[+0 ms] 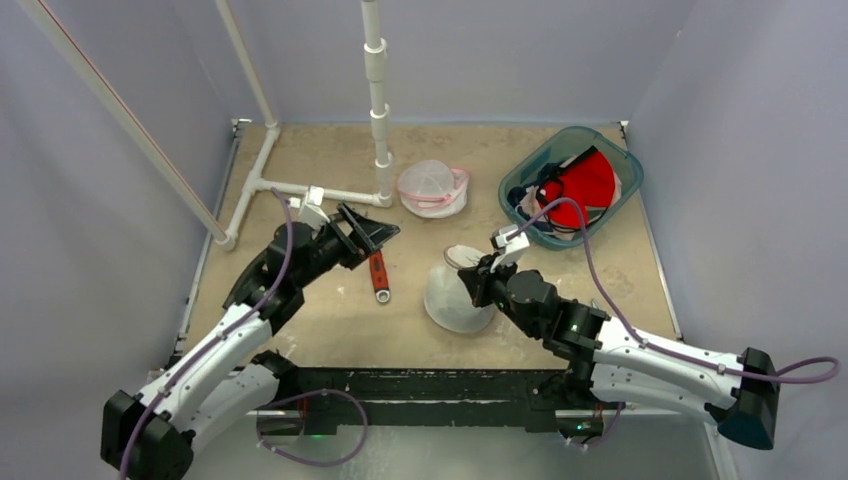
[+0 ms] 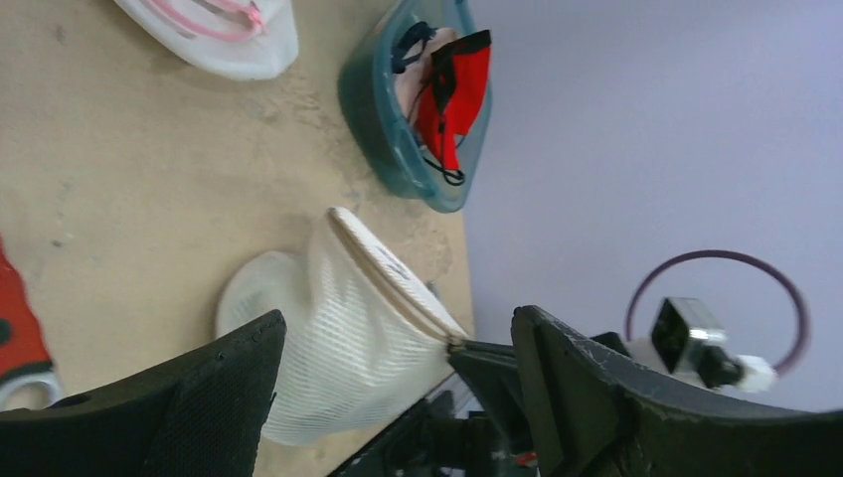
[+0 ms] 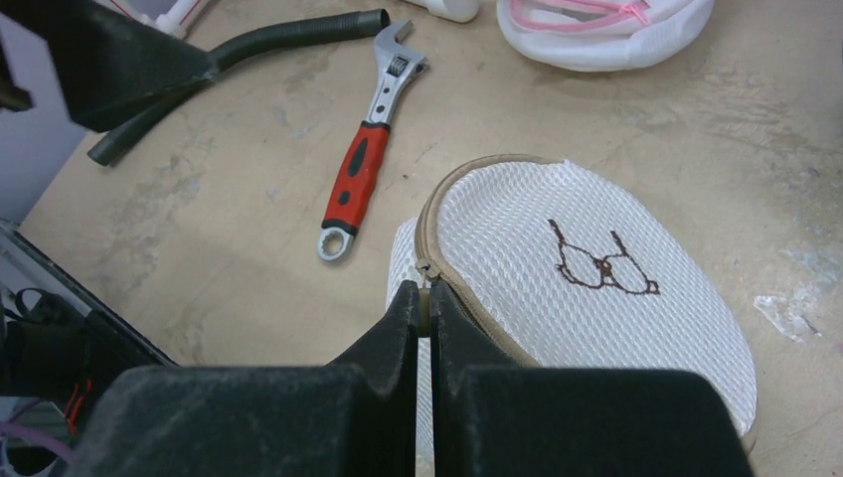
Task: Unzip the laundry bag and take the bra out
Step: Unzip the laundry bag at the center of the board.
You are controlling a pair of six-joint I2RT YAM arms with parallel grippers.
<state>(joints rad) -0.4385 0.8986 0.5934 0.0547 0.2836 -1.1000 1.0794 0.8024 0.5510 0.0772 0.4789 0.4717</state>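
- Two claws flank the laundry bag (image 1: 455, 298). The right gripper (image 3: 425, 300) is clenched on the zipper pull (image 3: 425, 283) at the bag's tan rim, and the left gripper (image 1: 372, 228) hangs released, jaws spread, well to the left and touching nothing.
- The bag sits between the two arms, close to the table's (image 1: 300, 330) near edge. A red-handled wrench (image 1: 378, 275) lies just to its left, between it and the left claw.
- Bare tabletop lies on the bag's far side, up to a pink-trimmed bag (image 1: 432, 187). A teal bin (image 1: 520, 172) of clothes sits far right, well apart.
- The bag's zipped rim is lifted at the right claw, and its rounded bulk sags toward the near edge, so its long axis runs roughly far to near.
- Its face with the brown stitched mark (image 3: 599, 266) tilts upward, and the zip looks closed along the stretch in view.
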